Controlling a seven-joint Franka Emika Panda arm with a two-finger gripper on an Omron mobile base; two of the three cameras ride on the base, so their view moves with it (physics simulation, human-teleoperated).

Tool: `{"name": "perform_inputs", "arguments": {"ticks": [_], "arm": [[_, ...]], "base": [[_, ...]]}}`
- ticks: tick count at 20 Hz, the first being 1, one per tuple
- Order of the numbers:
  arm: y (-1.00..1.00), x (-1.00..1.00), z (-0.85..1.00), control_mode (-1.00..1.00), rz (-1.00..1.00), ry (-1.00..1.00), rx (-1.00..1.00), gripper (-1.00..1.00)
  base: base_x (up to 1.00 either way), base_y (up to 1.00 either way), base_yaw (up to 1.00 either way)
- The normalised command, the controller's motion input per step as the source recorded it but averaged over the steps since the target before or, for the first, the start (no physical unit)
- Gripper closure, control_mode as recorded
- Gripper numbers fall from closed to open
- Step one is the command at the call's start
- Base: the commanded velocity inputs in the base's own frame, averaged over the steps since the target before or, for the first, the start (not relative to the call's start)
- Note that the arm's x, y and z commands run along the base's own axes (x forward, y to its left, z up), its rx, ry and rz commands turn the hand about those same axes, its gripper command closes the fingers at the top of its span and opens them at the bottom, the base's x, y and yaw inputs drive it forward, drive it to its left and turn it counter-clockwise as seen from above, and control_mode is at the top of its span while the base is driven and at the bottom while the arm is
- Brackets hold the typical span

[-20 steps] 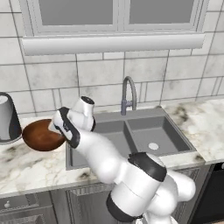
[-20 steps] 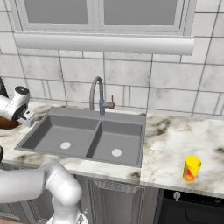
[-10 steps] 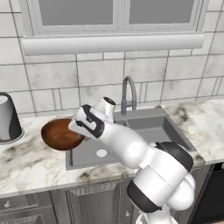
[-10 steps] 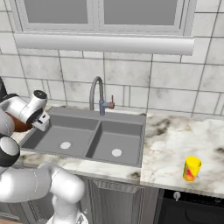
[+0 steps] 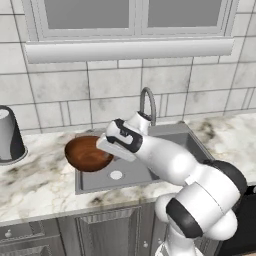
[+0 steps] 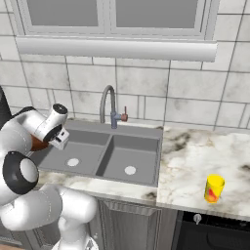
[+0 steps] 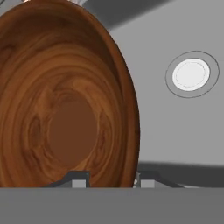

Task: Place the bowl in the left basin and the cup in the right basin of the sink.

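One object had shifted: the bowl [image 5: 87,153], clamped at its rim by the partly closed end effector [image 5: 111,148], moved rightward from the surface to left-centre frame, over the left basin [image 5: 120,172], unreleased.

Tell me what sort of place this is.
A rendered home kitchen, most likely: a double sink with an arched faucet set in a marble counter, tiled wall and window behind, cabinets below.

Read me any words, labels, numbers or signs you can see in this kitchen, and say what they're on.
None: there is no readable text.
The cup has a red patch, too blurred to tell whether it is lettering.
The bowl, sink and faucet are plain.
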Motion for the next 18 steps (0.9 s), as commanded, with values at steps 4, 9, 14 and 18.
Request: {"name": "perform_inputs", "arguments": {"ticks": [4,9,14,18], "arm": [[-0.46,-0.02,0.0,-1.0,-0.1,0.0,0.0,1.0],[-0.44,0.0,0.0,-1.0,-0.15,0.0,0.0,1.0],[-0.3,-0.01,0.0,-1.0,-0.16,0.03,0.0,1.0],[-0.17,0.0,0.0,-1.0,-0.15,0.07,-0.02,1.0]], "base": [[0.0,0.0,0.0],[0.0,0.0,0.0],[0.0,0.0,0.0],[0.0,0.0,0.0]]}}
